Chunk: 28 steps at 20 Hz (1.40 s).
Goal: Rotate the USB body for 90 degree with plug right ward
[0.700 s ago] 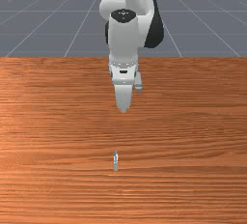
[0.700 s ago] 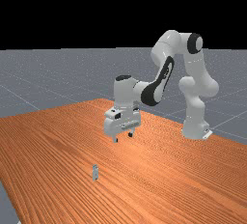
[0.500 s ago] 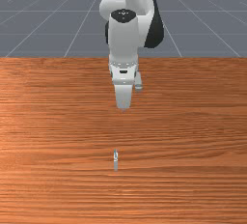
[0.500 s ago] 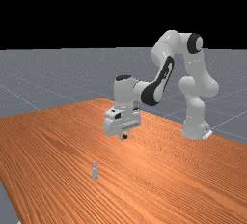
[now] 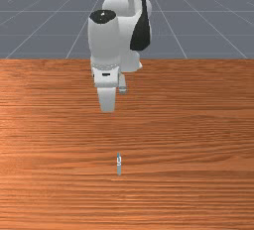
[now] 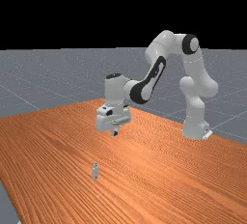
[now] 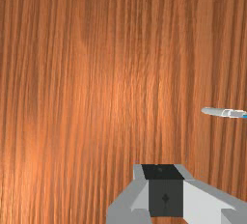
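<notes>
Front view: The arm comes down over the tabletop, its tool in the air, nearer the base than the USB body and slightly toward the front view's left. The body is a thin sliver, well apart from the tool, with a blue detail at its far end.

Far view: Body looks to be standing on end on the wood, untouched. Tool hangs above the tabletop, on the base side of it. Fingertips are together, narrow, holding nothing.

Wrist view: Fingers meet, nothing pinched. Body lies off to one side of them, apart, pale rounded end nearer, blue detail farther. Which end is the plug, I cannot say for sure; my guess is the blue one, pointing up.

Reading of the step: positioning ahead of a grasp, by my judgement; the quarter turn is still to do. Next move calls for travel away from the base until the tool is over the body, fingers spread, then a straight descent astride its thin sides. A skewed or closed approach could knock over something so slim. After the grip, turn it plug rightward and set down gently.
</notes>
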Each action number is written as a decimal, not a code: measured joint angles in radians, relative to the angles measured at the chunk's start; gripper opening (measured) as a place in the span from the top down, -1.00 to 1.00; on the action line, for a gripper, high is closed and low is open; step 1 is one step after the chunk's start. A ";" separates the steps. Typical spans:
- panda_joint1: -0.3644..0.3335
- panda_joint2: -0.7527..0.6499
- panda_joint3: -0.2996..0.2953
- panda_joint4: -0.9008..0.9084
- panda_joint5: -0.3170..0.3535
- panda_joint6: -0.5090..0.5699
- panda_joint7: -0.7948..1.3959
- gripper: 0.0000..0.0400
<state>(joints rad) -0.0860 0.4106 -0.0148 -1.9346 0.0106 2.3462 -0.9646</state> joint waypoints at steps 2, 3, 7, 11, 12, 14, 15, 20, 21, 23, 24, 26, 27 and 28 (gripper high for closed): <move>-0.028 0.028 -0.020 0.056 0.002 -0.067 -0.009 1.00; -0.043 0.035 -0.026 0.067 0.004 -0.075 -0.026 1.00; -0.057 0.128 -0.034 0.223 0.001 -0.178 -0.027 1.00; -0.052 0.328 -0.029 0.572 0.003 -0.334 -0.013 1.00; -0.051 0.368 -0.028 0.643 0.004 -0.361 -0.010 1.00; -0.051 0.391 -0.024 0.667 0.009 -0.324 -0.010 1.00; -0.052 0.544 -0.024 0.957 0.006 -0.498 -0.002 1.00; -0.050 0.550 -0.022 0.854 0.009 -0.369 -0.003 1.00; -0.050 0.577 -0.022 0.863 0.008 -0.357 -0.003 1.00; -0.051 0.693 -0.024 0.998 0.005 -0.409 0.001 1.00; -0.051 0.720 -0.024 1.021 0.005 -0.411 0.002 1.00; -0.051 0.755 -0.024 1.040 0.005 -0.398 0.003 1.00; -0.051 0.755 -0.023 1.018 0.006 -0.374 0.002 1.00; -0.051 0.761 -0.023 1.014 0.006 -0.364 0.002 1.00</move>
<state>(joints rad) -0.1374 1.1716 -0.0379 -0.9209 0.0165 1.9822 -0.9623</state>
